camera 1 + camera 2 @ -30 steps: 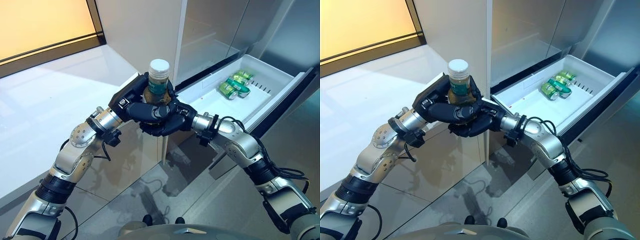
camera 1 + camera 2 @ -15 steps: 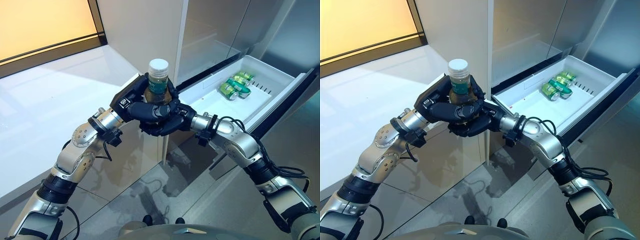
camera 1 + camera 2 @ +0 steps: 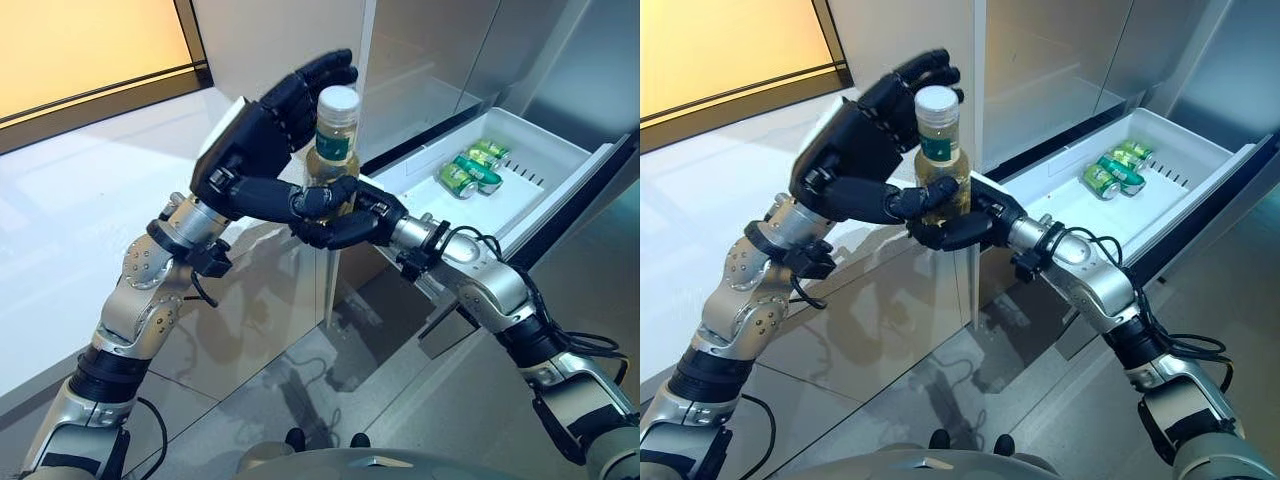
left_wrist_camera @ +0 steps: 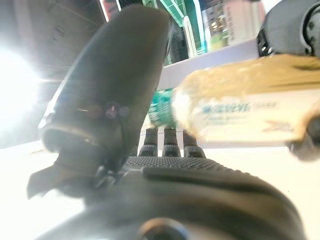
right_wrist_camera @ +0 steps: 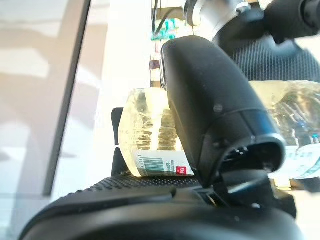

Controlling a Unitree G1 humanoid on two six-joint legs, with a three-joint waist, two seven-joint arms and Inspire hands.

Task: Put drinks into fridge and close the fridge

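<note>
Your right hand curled around the bottle, held upright. Your left hand had its fingers spread, thumb touching the bottle. Green cans lay at the open drawer's far edge.

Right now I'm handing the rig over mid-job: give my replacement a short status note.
Right hand: shut on the bottle, held upright in the air, short of the drawer.
Left hand: open, fingers straight behind the bottle, thumb at its side.
Fridge drawer: pulled open, green cans lying inside.
Done: cans stowed.
Left: put the bottle in the drawer, close the fridge.
</note>
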